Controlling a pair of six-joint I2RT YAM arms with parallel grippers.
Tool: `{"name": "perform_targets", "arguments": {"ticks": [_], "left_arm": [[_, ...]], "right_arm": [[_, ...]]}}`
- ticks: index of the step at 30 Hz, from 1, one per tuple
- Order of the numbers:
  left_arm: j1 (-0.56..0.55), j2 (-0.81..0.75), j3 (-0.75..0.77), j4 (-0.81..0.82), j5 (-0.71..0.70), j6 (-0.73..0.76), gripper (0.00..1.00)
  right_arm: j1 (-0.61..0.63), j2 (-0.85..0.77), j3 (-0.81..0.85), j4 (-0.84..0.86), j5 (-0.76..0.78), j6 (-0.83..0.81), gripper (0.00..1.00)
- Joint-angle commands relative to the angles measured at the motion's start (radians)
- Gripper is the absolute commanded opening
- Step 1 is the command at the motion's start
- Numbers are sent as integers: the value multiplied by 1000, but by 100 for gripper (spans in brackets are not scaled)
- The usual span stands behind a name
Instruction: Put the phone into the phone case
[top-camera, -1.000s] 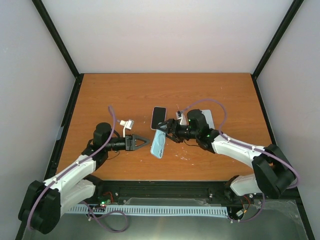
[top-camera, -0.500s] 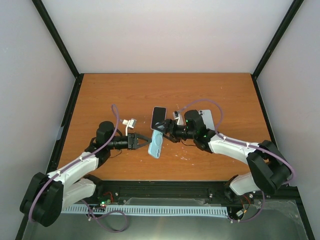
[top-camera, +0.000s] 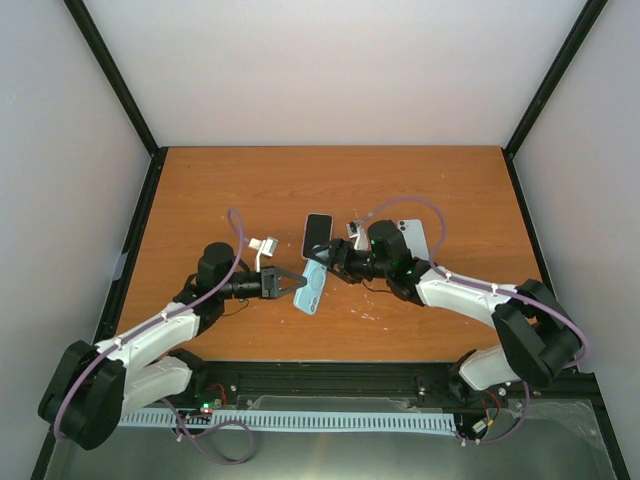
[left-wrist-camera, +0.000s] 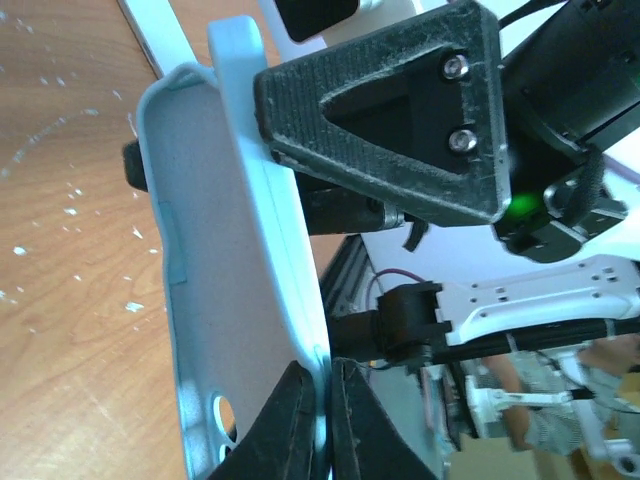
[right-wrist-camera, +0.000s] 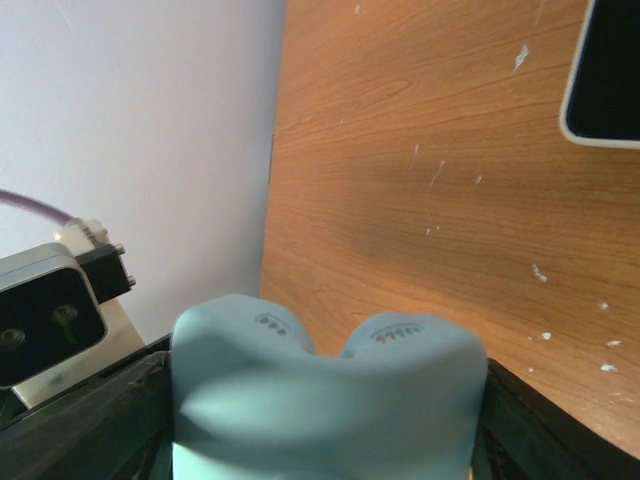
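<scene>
The light blue phone case (top-camera: 312, 287) hangs above the table's middle, tilted, held at its upper end and its left side edge. My right gripper (top-camera: 327, 262) grips its upper end, and in the right wrist view the case (right-wrist-camera: 325, 395) fills the span between the fingers (right-wrist-camera: 95, 420). My left gripper (top-camera: 297, 287) is shut on the case's thin side wall (left-wrist-camera: 322, 372); the case's hollow inside (left-wrist-camera: 225, 280) faces that camera. The phone (top-camera: 317, 234) lies flat on the table, screen up, just behind the case, and its corner (right-wrist-camera: 605, 80) shows in the right wrist view.
A second pale phone-like slab (top-camera: 413, 239) lies on the table behind my right arm. My left arm's small white wrist camera with a cable (top-camera: 263, 244) shows left of the phone. Black frame posts and white walls enclose the wooden table (top-camera: 230, 190).
My left gripper has reached right to the case and closed on its edge. The right arm has carried the case slightly to the left.
</scene>
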Motion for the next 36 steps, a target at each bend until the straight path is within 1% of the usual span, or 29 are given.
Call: {"name": "perform_targets", "arguments": {"ticks": [1,4,5,8,10,12,14,15,18,21,23,29,31,33,36], "left_arm": [[-16,-69,91,-57,-129,252,0],[-22,-80,165,-168,-196,461,0],[-28,-69,197,-211,-224,526,0],[-94,-20,273,-299,-324,728,0],[-170,16,297,-326,-371,893,0],[-278,54,318,-354,-461,1048,1],[-336,110,337,-392,-549,1177,3],[-375,142,369,-425,-583,1236,4],[-433,234,426,-505,-637,1410,3],[-446,255,406,-508,-636,1574,0],[-447,254,374,-499,-653,1659,0],[-447,268,280,-502,-703,1814,0],[-447,276,247,-487,-700,1847,0],[-449,286,226,-480,-662,1869,1],[-460,320,231,-499,-654,1879,3]], "right_arm": [[4,-88,27,-197,107,-125,77],[-33,-188,32,-335,208,-190,95],[-50,-226,33,-367,229,-207,99],[-102,-323,45,-479,284,-264,100],[-143,-380,55,-547,300,-306,100],[-190,-419,61,-606,286,-355,100],[-244,-453,66,-659,277,-400,100],[-285,-467,67,-692,277,-426,100],[-381,-508,65,-777,282,-501,100],[-465,-534,49,-799,212,-520,100],[-498,-543,35,-786,162,-517,100],[-503,-537,10,-755,103,-512,100],[-503,-535,2,-741,97,-508,100],[-504,-533,-1,-734,98,-506,100],[-503,-528,-1,-725,97,-498,100]]}}
